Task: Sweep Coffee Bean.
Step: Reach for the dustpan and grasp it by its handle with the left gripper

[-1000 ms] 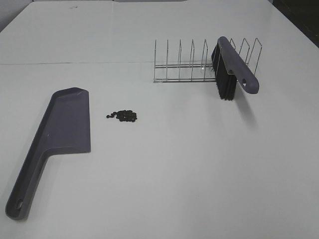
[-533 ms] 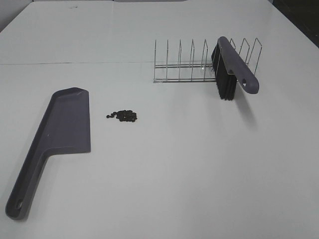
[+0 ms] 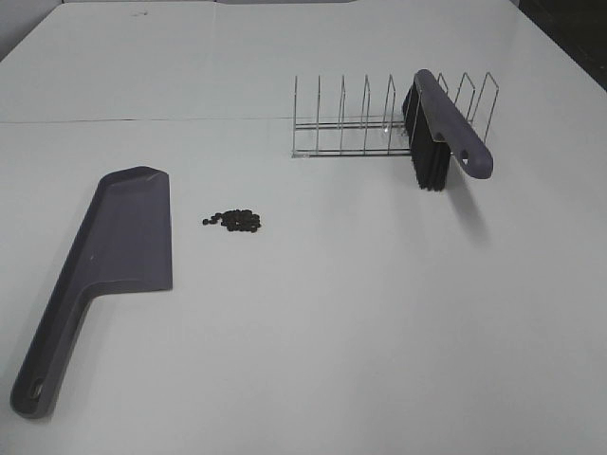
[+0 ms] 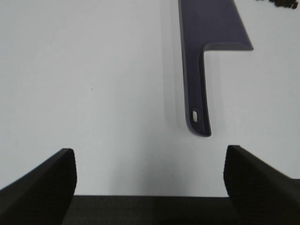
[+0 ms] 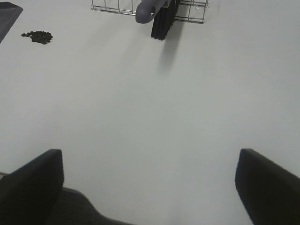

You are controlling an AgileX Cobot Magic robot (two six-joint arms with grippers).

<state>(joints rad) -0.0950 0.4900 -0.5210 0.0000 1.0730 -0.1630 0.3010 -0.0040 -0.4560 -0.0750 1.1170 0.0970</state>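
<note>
Where oval coffee beans (image 3: 233,220) cluster, a smooth dustpan (image 3: 123,237) lies near — flat.

You had a broad white table (image 3: 379,360) filling nearly the whole high view, with a thin dark seam (image 3: 142,120) running straight across its upper part. Beyond its far corners, you saw a grey surround at the upper left and a dark one at the upper right. The light was soft and even, and the shadows were faint.
</note>
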